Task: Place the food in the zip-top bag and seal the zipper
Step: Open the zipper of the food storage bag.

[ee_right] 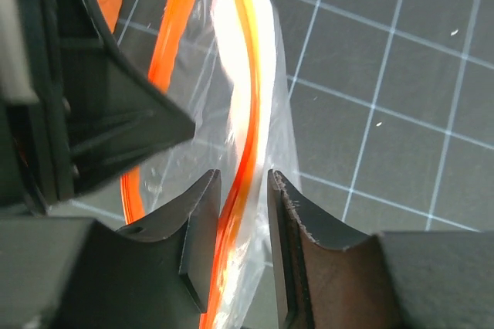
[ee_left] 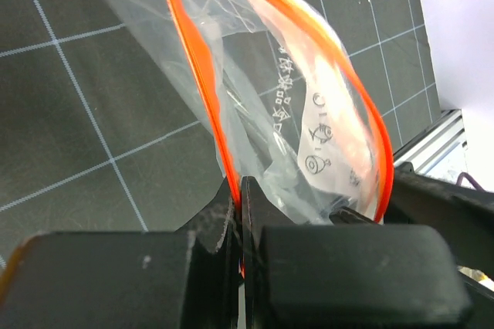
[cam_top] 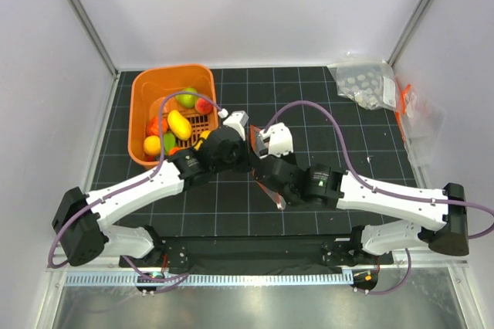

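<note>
One edge of the zip-top bag [ee_left: 293,113] is held: the left gripper [ee_left: 239,213] is clamped on one zipper [ee_left: 202,89] lip, while the right gripper [ee_right: 243,213] is narrowed around the other. No food [cam_top: 179,123] is bagged; it is left in the basket [cam_top: 143,89] beyond the left gripper. If the held thin lip is pulled free, the mouth could collapse.

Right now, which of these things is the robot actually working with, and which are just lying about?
In use:
- zip-top bag, mouth open
- zipper
- food waiting in the orange basket
- left claw, right claw, each at the zipper

Lying about:
- spare clear bags at the far right
</note>
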Controlling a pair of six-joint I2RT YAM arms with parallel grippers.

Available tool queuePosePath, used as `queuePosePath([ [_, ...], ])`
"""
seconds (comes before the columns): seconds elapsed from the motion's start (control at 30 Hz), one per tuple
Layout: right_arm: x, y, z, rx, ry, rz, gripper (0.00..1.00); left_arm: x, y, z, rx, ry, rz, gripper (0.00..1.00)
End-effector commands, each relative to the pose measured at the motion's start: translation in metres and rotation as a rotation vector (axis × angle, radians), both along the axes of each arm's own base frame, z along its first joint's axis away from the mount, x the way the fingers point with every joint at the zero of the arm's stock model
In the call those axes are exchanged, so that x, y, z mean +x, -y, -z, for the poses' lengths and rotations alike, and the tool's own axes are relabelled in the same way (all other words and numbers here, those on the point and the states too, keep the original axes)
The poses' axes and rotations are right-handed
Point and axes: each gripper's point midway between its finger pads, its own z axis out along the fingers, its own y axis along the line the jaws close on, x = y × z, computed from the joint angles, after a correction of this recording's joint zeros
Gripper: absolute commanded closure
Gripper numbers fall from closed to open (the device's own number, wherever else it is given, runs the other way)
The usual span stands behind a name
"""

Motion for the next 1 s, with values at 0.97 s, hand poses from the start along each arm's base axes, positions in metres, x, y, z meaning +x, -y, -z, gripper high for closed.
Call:
queuePosePath([
  [0.97, 0.027, 0.09, -0.045, -0.029, 0.051, 0.201, 0.95, 0.011, -0.033, 0.015, 0.208, 0.058, -0.058, 1.0],
])
